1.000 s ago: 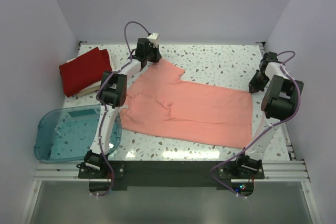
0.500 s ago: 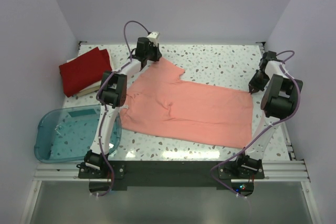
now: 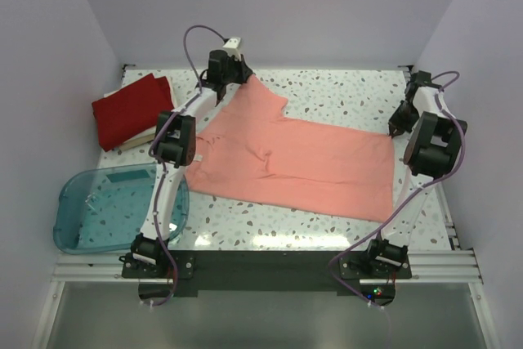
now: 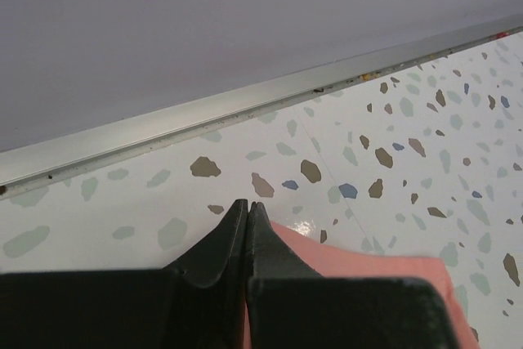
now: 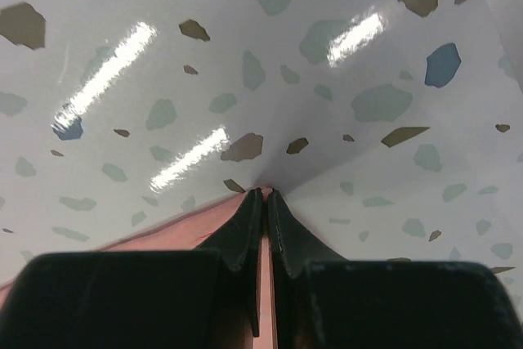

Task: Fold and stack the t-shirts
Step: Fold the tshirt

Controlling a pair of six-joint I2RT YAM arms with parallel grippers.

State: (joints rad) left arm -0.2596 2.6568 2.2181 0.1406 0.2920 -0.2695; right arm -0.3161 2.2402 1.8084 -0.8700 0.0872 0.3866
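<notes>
A salmon-pink t-shirt (image 3: 298, 161) lies spread across the middle of the speckled table. My left gripper (image 3: 243, 77) is shut on its far left sleeve corner; pink cloth (image 4: 368, 271) shows beside the closed fingers in the left wrist view. My right gripper (image 3: 394, 131) is shut on the shirt's far right corner; pink cloth (image 5: 180, 230) runs between the closed fingers in the right wrist view. A folded deep red t-shirt (image 3: 131, 109) lies on a cream-white one (image 3: 137, 141) at the far left.
A translucent blue plastic tub (image 3: 114, 208) sits at the near left edge. The back wall rail (image 4: 245, 104) runs just beyond the left gripper. Side walls close in on both sides.
Both grippers have moved toward the back wall, dragging the salmon-pink shirt farther away and stretching its far edge straighter.
</notes>
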